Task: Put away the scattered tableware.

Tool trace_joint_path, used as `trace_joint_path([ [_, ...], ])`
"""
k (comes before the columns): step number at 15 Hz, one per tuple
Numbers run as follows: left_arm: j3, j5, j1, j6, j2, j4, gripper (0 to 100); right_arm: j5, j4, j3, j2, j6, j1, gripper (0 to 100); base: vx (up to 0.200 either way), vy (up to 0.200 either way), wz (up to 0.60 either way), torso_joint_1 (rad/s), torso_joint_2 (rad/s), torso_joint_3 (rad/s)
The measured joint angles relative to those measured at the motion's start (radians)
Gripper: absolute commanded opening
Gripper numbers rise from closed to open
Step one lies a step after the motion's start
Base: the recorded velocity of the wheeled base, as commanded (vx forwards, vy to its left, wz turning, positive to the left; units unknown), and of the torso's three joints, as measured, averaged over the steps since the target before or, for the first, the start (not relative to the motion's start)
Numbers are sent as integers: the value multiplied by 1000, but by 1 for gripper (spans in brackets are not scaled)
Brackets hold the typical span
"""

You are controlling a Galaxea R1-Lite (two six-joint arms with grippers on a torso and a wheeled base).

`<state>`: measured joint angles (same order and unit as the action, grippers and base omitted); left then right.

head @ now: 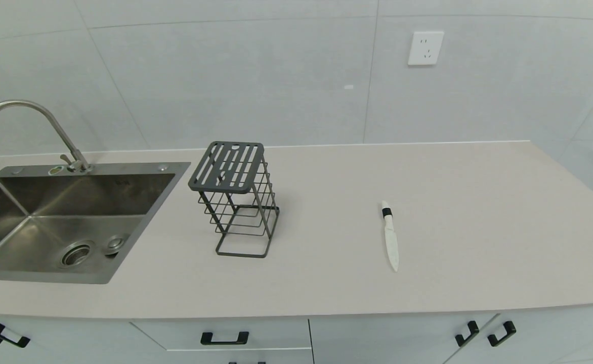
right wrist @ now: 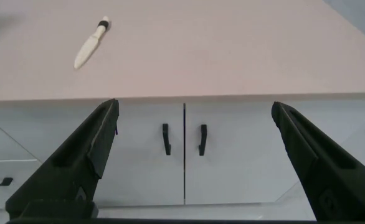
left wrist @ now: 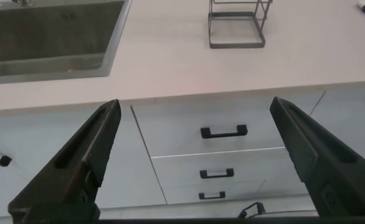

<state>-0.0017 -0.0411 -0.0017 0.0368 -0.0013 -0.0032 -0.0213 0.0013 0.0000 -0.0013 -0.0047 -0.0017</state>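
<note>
**Knife lies loose on the counter, both grippers wide open below the edge**

A white knife (head: 390,235) lies flat on the pale counter (head: 453,202), right of centre and well apart from everything else. A black band rings it close to its far end. Its tapered tip points toward the near edge, leaning slightly to the right.

To its left stands a dark wire rack (head: 236,197), upright, with a slotted top plate and an open wire base. The rack sits between the knife and the steel sink (head: 89,189), which is set into the left end of the counter. A curved faucet (head: 33,126) rises at the sink's far rim. On the tiled wall behind, a white socket (head: 425,48) sits high on the right.

The left gripper (left wrist: 195,106) hangs in front of the cabinet fronts, below the counter's near edge, its two dark fingers spread wide with nothing between them. Past it are the black drawer handles (left wrist: 223,131) and, farther off, the rack's base.

The right gripper (right wrist: 194,106) is likewise spread wide and holds nothing. It faces a pair of cabinet door handles (right wrist: 184,139) below the counter's right part, with the knife farther off on the countertop.
</note>
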Motion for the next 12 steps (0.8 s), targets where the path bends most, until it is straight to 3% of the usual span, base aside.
trace_joint_path([
  [5,0,0,0,0,0,-1,100,0,0,0,0,0,0,100,0,0,0,184,-370,-181],
  [7,0,1,0,-1,0,-1,100,0,0,0,0,0,0,100,200,0,0,24,-39,-24],
  [12,0,1,0,-2,0,-1,100,0,0,0,0,0,0,100,0,0,0,0,0,0],
])
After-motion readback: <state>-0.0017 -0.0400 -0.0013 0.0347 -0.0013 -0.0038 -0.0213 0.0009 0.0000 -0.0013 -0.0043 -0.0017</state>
